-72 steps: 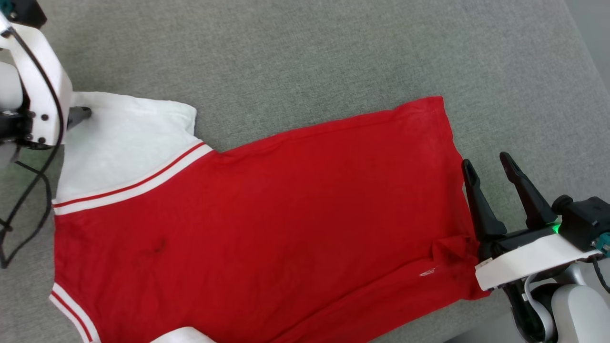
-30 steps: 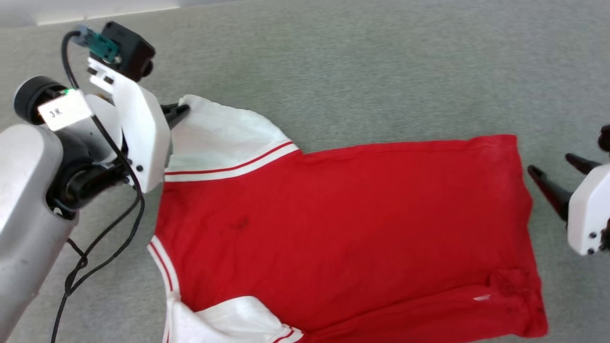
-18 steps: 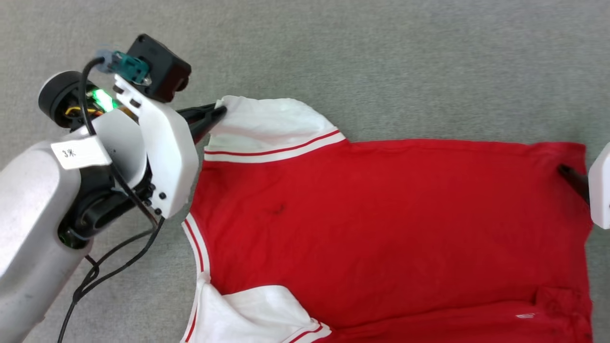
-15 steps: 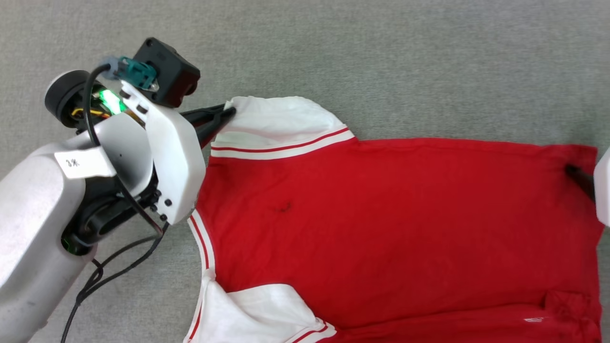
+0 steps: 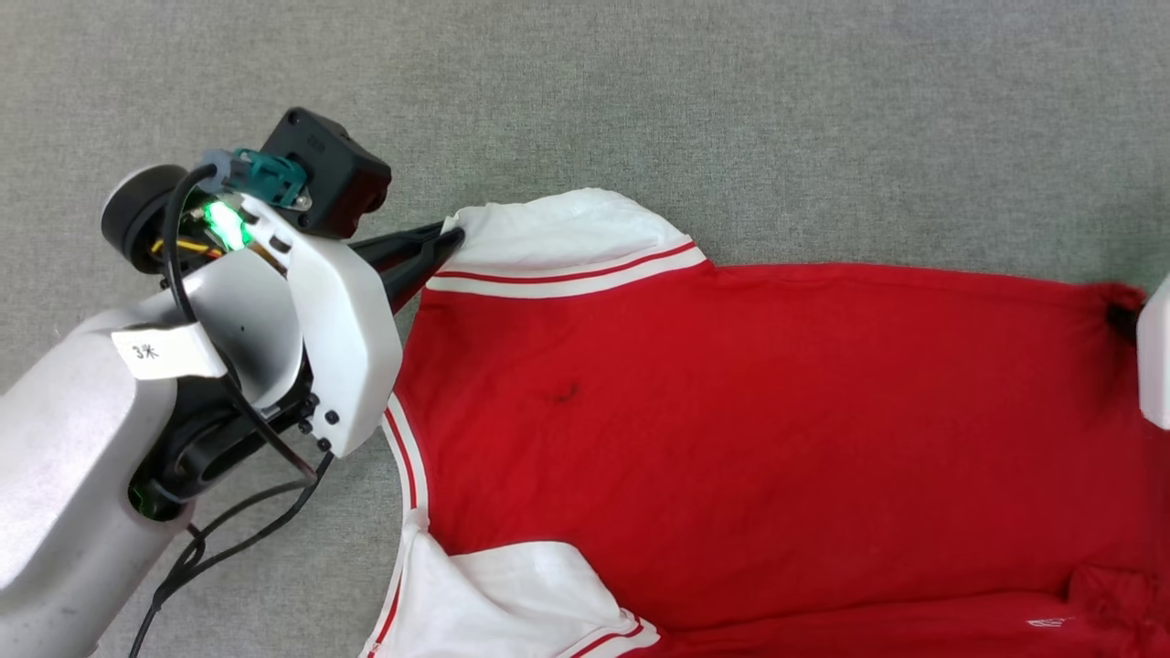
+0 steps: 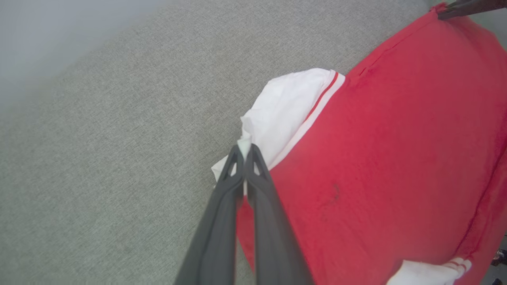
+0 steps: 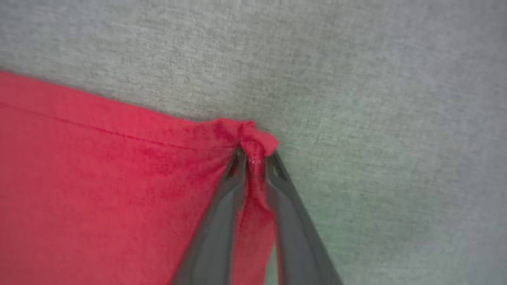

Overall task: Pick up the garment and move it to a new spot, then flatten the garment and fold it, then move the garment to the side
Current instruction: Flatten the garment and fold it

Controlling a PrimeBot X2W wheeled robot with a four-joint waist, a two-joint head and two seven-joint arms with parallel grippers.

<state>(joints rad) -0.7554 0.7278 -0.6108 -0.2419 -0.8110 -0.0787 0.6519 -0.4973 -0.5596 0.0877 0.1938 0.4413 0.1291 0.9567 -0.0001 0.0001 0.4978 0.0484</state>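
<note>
The garment, a red shirt with white sleeves and red-and-white striped trim, lies spread on the grey surface with its plain red side up. My left gripper is shut on the far white sleeve's corner; in the left wrist view my left gripper pinches white cloth between its tips. At the right edge of the head view my right gripper pinches the far hem corner. In the right wrist view my right gripper is shut on a bunched red corner of the garment.
A grey fabric surface runs all round the garment, with bare room beyond its far edge. My left arm's black cable hangs over the surface at the lower left. A second white sleeve lies at the near edge.
The head camera has shifted. My right gripper has closed on the garment's far hem corner, bunching it. The left gripper has closed on the sleeve.
</note>
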